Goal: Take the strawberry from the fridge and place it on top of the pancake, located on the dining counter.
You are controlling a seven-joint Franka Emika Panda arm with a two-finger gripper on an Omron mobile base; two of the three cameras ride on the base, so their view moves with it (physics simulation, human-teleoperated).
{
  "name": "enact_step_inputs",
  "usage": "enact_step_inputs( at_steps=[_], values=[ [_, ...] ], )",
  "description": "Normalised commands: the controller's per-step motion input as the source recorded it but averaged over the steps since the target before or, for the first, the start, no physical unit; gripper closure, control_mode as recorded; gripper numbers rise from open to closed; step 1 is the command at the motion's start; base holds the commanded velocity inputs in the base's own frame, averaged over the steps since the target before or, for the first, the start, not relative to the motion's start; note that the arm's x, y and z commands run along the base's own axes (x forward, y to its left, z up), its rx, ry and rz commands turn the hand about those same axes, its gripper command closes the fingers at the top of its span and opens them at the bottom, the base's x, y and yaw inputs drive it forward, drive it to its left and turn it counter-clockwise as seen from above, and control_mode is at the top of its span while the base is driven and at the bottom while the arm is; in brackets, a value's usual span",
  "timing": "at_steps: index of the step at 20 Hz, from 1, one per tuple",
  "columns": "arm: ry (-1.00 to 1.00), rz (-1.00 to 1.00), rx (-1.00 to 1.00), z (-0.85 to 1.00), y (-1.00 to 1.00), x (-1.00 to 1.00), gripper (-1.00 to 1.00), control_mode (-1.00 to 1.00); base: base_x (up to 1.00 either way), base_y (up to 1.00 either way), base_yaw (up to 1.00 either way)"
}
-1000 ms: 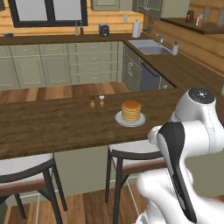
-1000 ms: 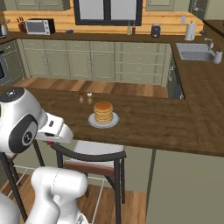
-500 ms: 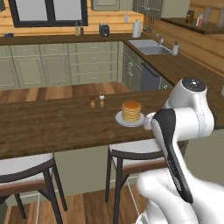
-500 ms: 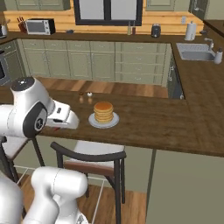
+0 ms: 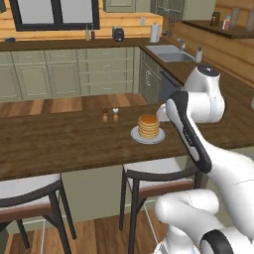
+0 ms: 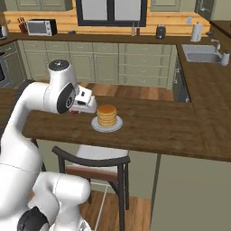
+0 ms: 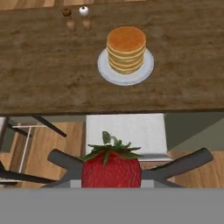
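The strawberry [image 7: 111, 168], red with a green leafy top, sits large at the bottom of the hand view, and my gripper [image 6: 88, 106] is shut on it. The pancake [image 7: 126, 49] is a golden-brown stack on a small white plate [image 7: 105, 70] on the dining counter [image 7: 43, 74]. My hand hovers just short of the counter's near edge, over a stool, with the pancake [image 6: 107, 116] farther ahead. From the left base view my arm hides the hand. The fridge is out of view.
Two small shakers [image 5: 110, 113] stand on the dining counter [image 5: 64, 141] behind the plate. White-cushioned stools [image 5: 154, 171] are tucked under its near edge. A sink [image 6: 200, 57] sits in the far wooden counter, and a microwave [image 6: 41, 27] stands at the back left.
My arm has swung up and in toward the pancake, bringing the hand with the strawberry higher up, still short of the counter's near edge. The pancake and shakers have not moved.
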Motion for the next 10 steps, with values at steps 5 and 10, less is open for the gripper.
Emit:
enact_step_inputs(
  at_steps=[5, 10],
  values=[
    [0.07, 0.0, 0.0, -0.12, -0.21, 1.0, 1.0, -1.0, 0.0, 0.0, 0.0],
    [0.08, 0.0, 0.0, -0.19, -0.06, 1.0, 1.0, -1.0, 0.0, 0.0, 0.0]
  ],
)
